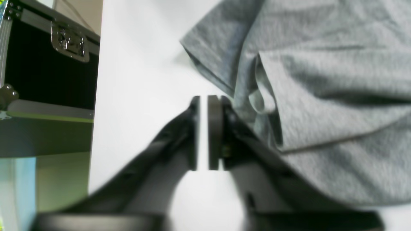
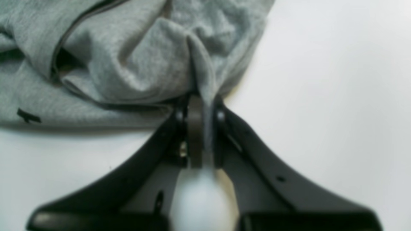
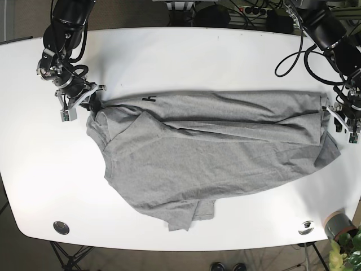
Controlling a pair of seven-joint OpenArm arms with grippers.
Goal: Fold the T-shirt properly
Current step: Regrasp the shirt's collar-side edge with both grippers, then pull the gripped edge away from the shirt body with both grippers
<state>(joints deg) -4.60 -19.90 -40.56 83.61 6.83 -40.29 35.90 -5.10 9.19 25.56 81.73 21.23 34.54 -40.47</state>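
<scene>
1. T-shirt (image 3: 220, 152): grey, spread crumpled across the middle of my white worktop (image 3: 186, 56), reaching from near one short edge almost to the other. One part is folded over the body, and a sleeve points toward the near long edge.
2. Marking on the T-shirt: I see a small dark mark (image 3: 152, 99) on the upper edge of the cloth in the base view. I cannot read it as any letter or brand with certainty.
3. Right tool (image 2: 203, 106): my right wrist view shows it clamped on a pinched ridge of grey cloth at the T-shirt's end, with fabric running between the pads.
4. Left tool (image 1: 203, 106): sits just beside the T-shirt's opposite end, over bare worktop. Its pads stand at a narrow gap, white surface showing through, nothing between them. Cloth lies well below the fingers, touching neither.
5. Black case (image 1: 48, 64): stands beyond the worktop's edge in the left wrist view, with a metal latch (image 1: 69, 43). No legible writing.
6. Grey cylinder (image 3: 337, 224): near the corner of the worktop in the base view.
</scene>
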